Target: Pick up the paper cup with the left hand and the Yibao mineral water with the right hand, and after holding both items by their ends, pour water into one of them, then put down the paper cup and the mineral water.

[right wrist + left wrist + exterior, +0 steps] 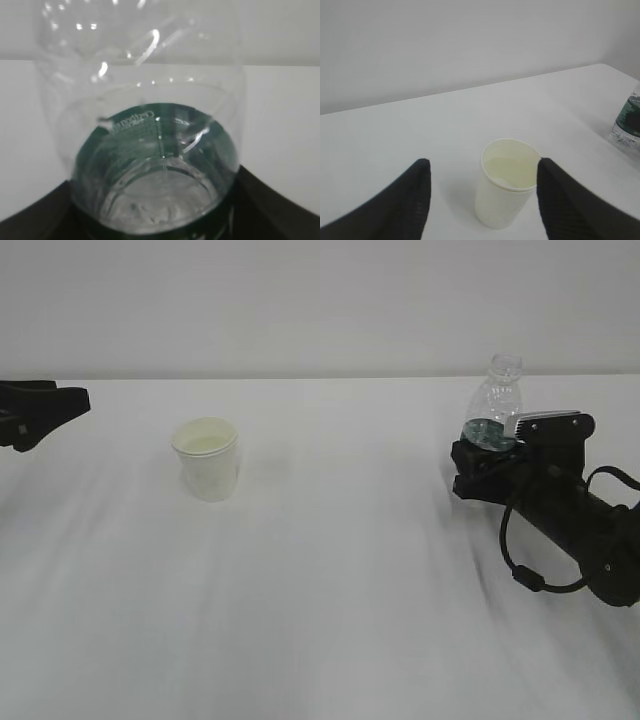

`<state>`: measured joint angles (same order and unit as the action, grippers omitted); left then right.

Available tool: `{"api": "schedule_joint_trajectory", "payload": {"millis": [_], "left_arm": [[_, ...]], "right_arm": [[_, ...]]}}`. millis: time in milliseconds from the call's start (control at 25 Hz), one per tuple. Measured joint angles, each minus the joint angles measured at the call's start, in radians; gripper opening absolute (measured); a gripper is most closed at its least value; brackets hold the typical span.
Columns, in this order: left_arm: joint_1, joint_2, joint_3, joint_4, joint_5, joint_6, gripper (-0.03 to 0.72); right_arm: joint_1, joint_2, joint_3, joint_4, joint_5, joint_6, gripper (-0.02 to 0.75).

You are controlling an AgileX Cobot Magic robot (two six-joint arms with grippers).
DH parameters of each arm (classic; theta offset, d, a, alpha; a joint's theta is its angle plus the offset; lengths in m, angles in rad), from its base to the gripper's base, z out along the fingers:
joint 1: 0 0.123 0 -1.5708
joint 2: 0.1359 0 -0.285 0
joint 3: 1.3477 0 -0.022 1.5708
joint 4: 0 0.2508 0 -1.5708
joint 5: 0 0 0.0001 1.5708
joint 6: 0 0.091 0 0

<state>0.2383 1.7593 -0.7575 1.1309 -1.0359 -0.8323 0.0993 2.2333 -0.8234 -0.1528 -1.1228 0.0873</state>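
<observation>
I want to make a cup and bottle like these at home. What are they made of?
The paper cup looks like thin matte white paper: it has a rolled rim and a pale cream inside. The mineral water bottle looks like clear, shiny plastic: you can see through it, it shows bright glints, and it wears a dark green label band.

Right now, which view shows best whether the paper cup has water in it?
The left wrist view: it looks down into the paper cup, showing its pale inside and a faint liquid line. The exterior view shows the cup small and more side-on, its inside visible but smaller. The right wrist view shows only the bottle.
</observation>
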Motion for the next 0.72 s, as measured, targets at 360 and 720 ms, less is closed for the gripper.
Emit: {"api": "schedule_joint_trajectory", "payload": {"millis": [360, 720], "left_arm": [[0.0, 0.0, 0.0, 0.0, -0.006, 0.0, 0.475], [0.0, 0.0, 0.0, 0.002, -0.017, 0.0, 0.475]], "right_arm": [[0.0, 0.0, -0.002, -0.006, -0.01, -0.002, 0.578], [0.0, 0.0, 0.022, -0.006, -0.012, -0.002, 0.605]]}}
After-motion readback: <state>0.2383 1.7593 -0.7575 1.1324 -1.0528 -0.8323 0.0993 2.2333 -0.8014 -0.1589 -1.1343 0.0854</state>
